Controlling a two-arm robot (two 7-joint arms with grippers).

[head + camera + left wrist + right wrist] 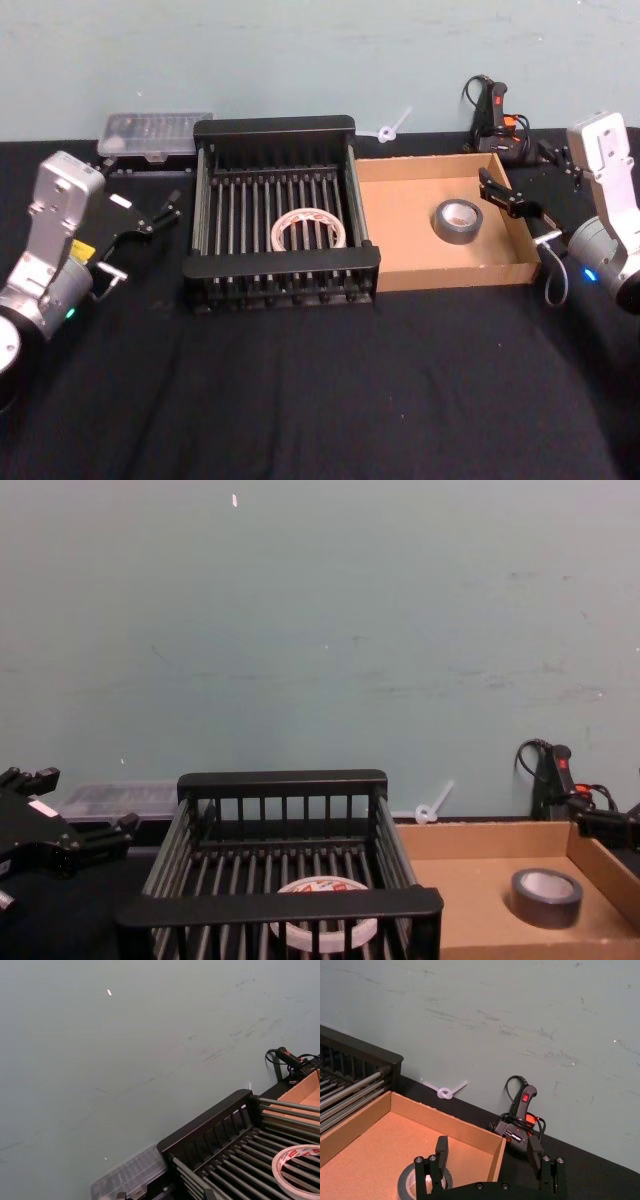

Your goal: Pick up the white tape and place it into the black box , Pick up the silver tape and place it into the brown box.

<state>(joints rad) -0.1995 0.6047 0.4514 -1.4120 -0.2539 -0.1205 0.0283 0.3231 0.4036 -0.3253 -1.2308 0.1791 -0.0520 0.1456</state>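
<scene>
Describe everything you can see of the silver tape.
The silver tape is a small, thick roll of dark grey-silver duct tape with a pale inner core. It lies flat, hole upward, on the floor of the brown box, toward the box's right half and clear of its walls. Nothing grips it: the right gripper hangs open over the box's right wall, beside the roll without touching it. In the right wrist view the roll sits partly hidden behind one finger.

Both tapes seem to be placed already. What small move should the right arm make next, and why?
Probably draw the right tool back, away from the brown box. It is open above the box's right wall, and the silver tape lies free inside. The white tape lies in the black box.
</scene>
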